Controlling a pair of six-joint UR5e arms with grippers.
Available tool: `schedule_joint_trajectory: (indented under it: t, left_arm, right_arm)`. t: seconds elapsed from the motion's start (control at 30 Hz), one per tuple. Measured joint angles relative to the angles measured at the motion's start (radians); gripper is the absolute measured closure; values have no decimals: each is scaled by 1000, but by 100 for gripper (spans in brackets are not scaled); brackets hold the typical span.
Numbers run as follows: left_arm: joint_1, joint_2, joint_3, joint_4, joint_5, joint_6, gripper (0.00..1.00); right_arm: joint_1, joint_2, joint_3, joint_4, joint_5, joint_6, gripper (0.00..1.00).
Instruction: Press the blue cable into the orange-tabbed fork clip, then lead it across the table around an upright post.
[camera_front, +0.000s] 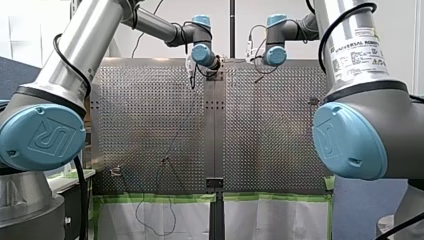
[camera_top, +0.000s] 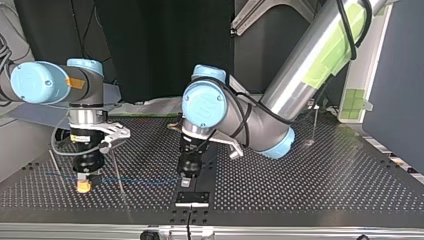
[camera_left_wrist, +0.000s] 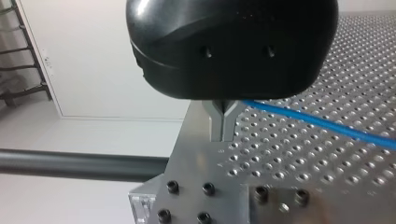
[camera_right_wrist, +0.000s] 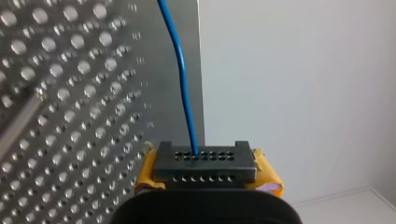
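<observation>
The blue cable (camera_left_wrist: 322, 123) runs low over the perforated table (camera_left_wrist: 336, 70) away from my left gripper (camera_left_wrist: 223, 122). That gripper's grey metal fingers are shut together into a narrow tip, and the cable starts right at it. In the top view the gripper (camera_top: 186, 181) points down at the table's middle seam. My right gripper (camera_top: 83, 186), with yellow pads (camera_right_wrist: 145, 175), stands at that view's left. It is shut on the blue cable (camera_right_wrist: 182, 79), which leaves a black holed block between the pads. A faint blue cable (camera_top: 140, 179) spans the two grippers. I cannot make out an orange-tabbed clip.
A thin upright post (camera_top: 118, 172) stands beside my right gripper, and another post (camera_top: 315, 125) rises at the top view's far right. A black bolted block (camera_top: 192, 198) sits at the table edge below my left gripper. A dark wire (camera_front: 172, 145) crosses the front view's left plate.
</observation>
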Motion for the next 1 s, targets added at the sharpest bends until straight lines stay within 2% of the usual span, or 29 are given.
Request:
schedule_joint_trajectory:
  t: [0.5, 1.0]
  left_arm:
    - [-36, -74, 128, -61, 26, -10, 100]
    - [-79, -175, 263, -102, 23, -17, 100]
  right_arm:
    - [-60, 0, -8, 4, -6, 7, 100]
    - [-106, 5, -20, 6, -15, 21, 100]
